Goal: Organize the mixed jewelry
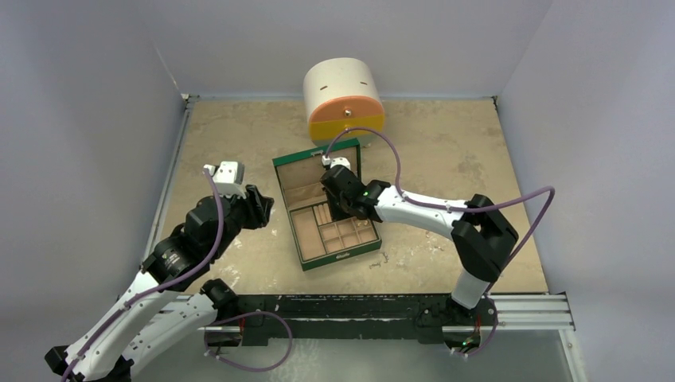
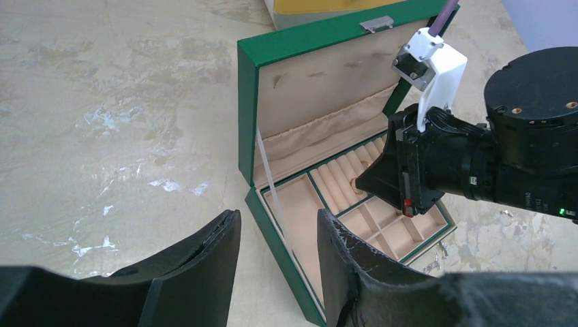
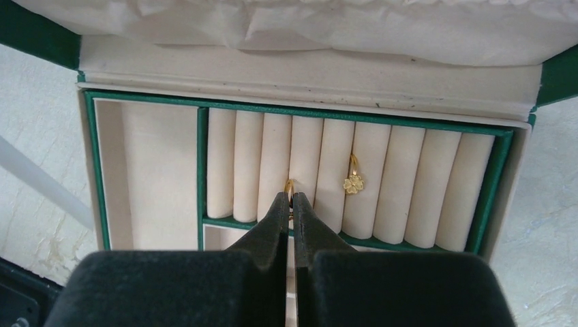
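Seemingly, the right hand [image 3: 291,203] was clenched on a small gold ring [image 3: 290,185] at a slot between the ring rolls of the green box [image 3: 503,170], near a seated gold clover piece [image 3: 353,182]. Let go too shallow, the ring could tip out; pushed off-line, it could jam. The left hand [image 2: 278,221] hung released over the worktop [image 2: 102,102].

You have, at frame centre, one green box [image 1: 341,256], lid raised, tan-lined compartments; behind it, upper centre, one round cream-orange-yellow drawer chest [image 1: 344,99]; both on a mottled beige table [image 1: 446,151].
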